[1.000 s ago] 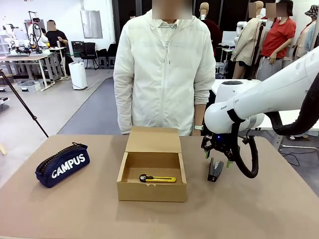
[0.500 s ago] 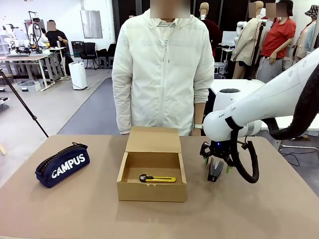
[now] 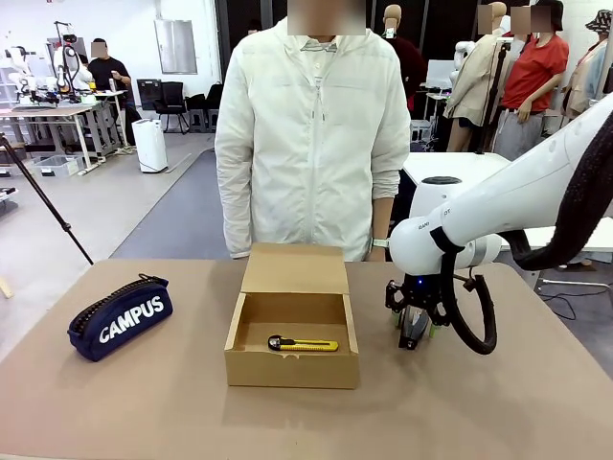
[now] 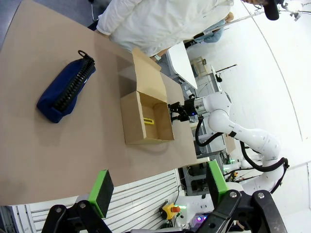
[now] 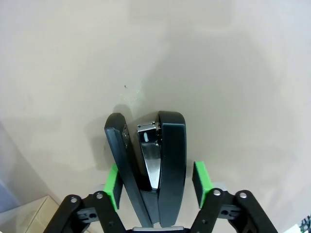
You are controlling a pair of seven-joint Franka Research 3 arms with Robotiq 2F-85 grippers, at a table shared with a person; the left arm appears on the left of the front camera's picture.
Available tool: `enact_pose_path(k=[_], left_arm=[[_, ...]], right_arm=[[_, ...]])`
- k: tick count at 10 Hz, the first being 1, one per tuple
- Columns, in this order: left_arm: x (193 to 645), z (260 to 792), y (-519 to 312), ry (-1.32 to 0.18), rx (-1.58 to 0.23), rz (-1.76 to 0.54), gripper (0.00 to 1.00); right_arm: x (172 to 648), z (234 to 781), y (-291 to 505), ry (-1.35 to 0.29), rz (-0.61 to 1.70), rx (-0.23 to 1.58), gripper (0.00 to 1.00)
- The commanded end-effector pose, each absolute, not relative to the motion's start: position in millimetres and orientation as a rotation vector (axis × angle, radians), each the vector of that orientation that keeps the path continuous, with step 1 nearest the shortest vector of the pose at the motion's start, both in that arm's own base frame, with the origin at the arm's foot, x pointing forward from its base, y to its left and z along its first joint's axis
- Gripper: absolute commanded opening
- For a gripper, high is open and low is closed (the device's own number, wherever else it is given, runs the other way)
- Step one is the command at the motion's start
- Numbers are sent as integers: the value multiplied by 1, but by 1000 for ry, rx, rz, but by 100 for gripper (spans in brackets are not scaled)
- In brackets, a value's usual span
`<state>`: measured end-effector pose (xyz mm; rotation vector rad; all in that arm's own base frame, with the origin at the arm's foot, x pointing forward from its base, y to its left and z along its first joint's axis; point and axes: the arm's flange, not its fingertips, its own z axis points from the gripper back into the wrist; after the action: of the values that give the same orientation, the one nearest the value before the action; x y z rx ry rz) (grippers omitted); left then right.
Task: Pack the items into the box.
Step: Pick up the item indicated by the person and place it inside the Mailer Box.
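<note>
A small black stapler [image 3: 414, 329] stands on the table right of the box [image 3: 292, 369]. My right gripper [image 3: 418, 324] is down over it. In the right wrist view the stapler [image 5: 160, 160] sits between the green pads [image 5: 200, 177], with the left pad against its base and a narrow gap at the right pad. The brown box has its lid flap up, and the yellow-and-black utility knife [image 3: 305, 343] lies inside. The navy CAMPUS pencil case [image 3: 120, 316] lies at the table's left. My left gripper [image 4: 158, 182] hangs open high above the table's height, off to the side, facing the pencil case [image 4: 65, 90] and box [image 4: 133, 116].
A person in a white jacket [image 3: 311, 134] stands at the far edge behind the box, arms down. Bare tabletop [image 3: 144, 402] lies in front of the box and between the box and the pencil case. The right arm's black cable [image 3: 484, 326] loops beside the stapler.
My right gripper has sunk lower around the stapler, and its fingers have drawn closer together. The box, knife and pencil case have not moved.
</note>
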<state>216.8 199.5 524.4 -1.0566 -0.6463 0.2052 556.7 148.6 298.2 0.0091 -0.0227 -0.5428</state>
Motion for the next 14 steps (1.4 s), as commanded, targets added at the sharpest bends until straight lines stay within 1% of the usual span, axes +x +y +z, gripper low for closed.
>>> enact_pose_path(k=[1,6,7,8,10,12,14], left_arm=[[217,525,200,-666,-1069,188,100],[217,525,200,-666,-1069,188,100],[217,525,200,-666,-1069,188,100],[217,525,200,-666,-1069,188,100],[217,525,200,-666,-1069,188,100],[217,525,200,-666,-1069,188,100],[217,525,200,-666,-1069,188,100]], right_arm=[[554,298,147,-16,-529,42,0],[555,300,147,-7,-523,14,0],[554,307,146,-2,-504,0,0],[553,323,143,0,-476,-10,0],[540,387,134,5,-416,-69,0],[510,450,133,53,-355,-73,0],[490,479,122,24,-362,-41,0]])
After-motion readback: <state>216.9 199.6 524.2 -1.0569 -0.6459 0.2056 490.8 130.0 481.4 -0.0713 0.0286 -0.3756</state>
